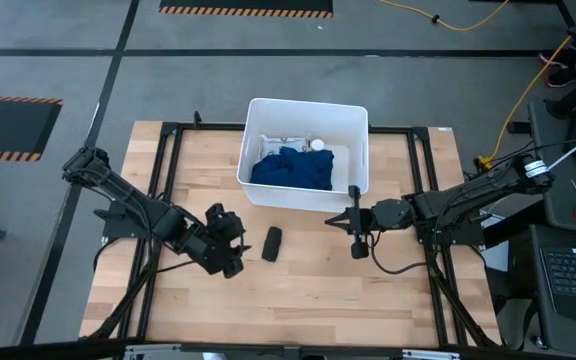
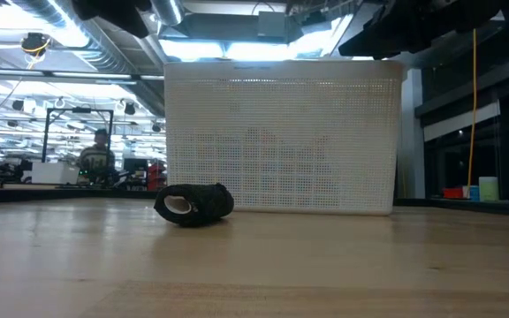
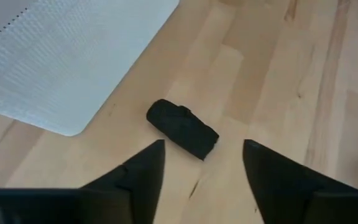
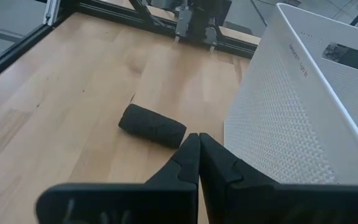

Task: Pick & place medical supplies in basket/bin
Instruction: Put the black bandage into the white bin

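Left pincer (image 1: 230, 243) is hovering released just beside the black roll (image 1: 272, 244), which is lying on the surface (image 1: 298, 300) near the tub (image 1: 353, 150), apparently lining up a grasp; right pincer (image 1: 356, 222) is waiting clenched, empty, by the tub

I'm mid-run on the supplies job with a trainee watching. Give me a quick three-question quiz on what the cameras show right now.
1. True or false: the small black oblong already lies inside the white tub.
2. Which gripper has its fingers apart, facing the oblong: A) left gripper B) right gripper?
3. Fill in: the item filling most of the tub's floor is the dark blue ____.

Key
1. False: it lies on the table in front of the tub, untouched.
2. A; the right one is shut beside the tub.
3. cloth
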